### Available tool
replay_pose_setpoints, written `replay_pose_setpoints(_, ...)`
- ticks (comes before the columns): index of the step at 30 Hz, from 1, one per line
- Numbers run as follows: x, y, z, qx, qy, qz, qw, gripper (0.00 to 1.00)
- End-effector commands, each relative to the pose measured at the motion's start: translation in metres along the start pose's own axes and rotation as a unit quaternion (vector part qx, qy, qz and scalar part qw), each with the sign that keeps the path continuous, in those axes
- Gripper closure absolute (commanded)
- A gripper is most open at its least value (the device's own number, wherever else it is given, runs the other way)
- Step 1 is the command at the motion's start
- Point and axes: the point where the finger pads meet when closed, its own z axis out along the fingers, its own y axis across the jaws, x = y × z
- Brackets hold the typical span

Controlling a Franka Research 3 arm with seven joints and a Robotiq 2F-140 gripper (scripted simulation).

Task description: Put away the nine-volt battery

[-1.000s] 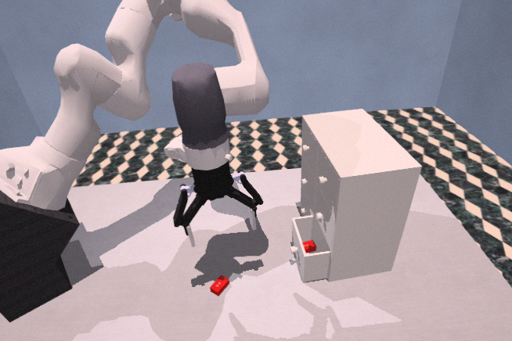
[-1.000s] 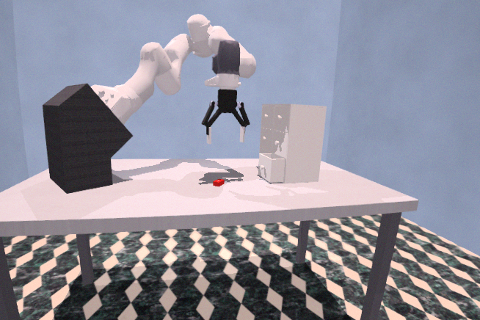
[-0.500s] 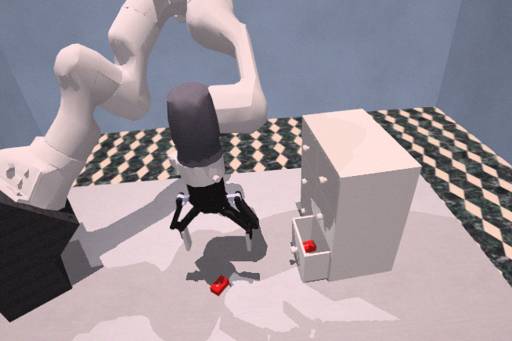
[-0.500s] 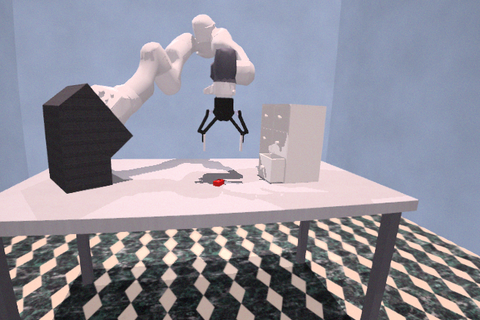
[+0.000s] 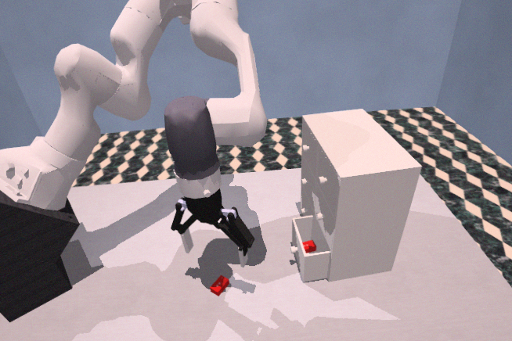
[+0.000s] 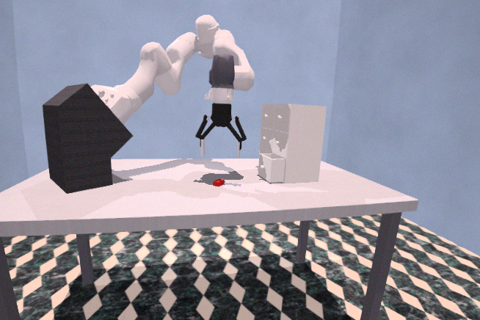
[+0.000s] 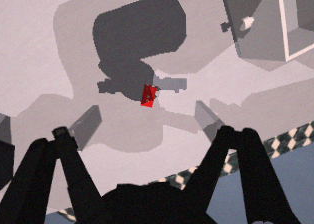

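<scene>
Looking down from the top view, the gripper (image 5: 215, 249) hangs above the table (image 5: 405, 305) with its two pale-tipped fingers (image 5: 187, 241) spread wide and nothing between them; the dark wrist housing (image 5: 190, 136) and the white arm (image 5: 84, 108) rise toward 11 o'clock, back to the black pedestal (image 5: 19, 256). The red nine-volt battery (image 5: 219, 285) lies on the table at about 6 o'clock from the gripper, inside the arm's shadow and apart from both fingertips. At 3 o'clock stands the small chest (image 5: 369, 192), its bottom drawer (image 5: 315, 263) pulled partly out and holding a second red battery (image 5: 309, 245); the knobs of the upper drawers stick out from the chest front. In the exterior view, the gripper (image 6: 220, 150) hangs above the table (image 6: 324, 200), fingers pointing down and splayed apart, clearly off the surface. The nine-volt battery (image 6: 218, 182) rests almost directly below, at 6 o'clock, and the chest (image 6: 304, 143) stands at 3 o'clock with the open drawer (image 6: 274, 169) projecting from its base; the pedestal (image 6: 78, 143) sits at 9 o'clock. In the wrist view, the black linkages frame the lower edge and the two fingers stand far apart, empty. The nine-volt battery (image 7: 148, 95) appears between them toward 12 o'clock, on the table at the shadow's edge. The open drawer (image 7: 284, 30) occupies the 1 o'clock corner; its contents cannot be made out.
</scene>
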Motion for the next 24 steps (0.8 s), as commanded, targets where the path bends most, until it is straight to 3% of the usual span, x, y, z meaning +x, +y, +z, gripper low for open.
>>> replay_pose_setpoints(1, -0.004, 0.002, 0.004, 0.0, -0.007, 0.071, 0.997, 0.0)
replay_pose_setpoints(24, -0.009, -0.001, 0.014, 0.0, -0.007, 0.128, 0.992, 0.0)
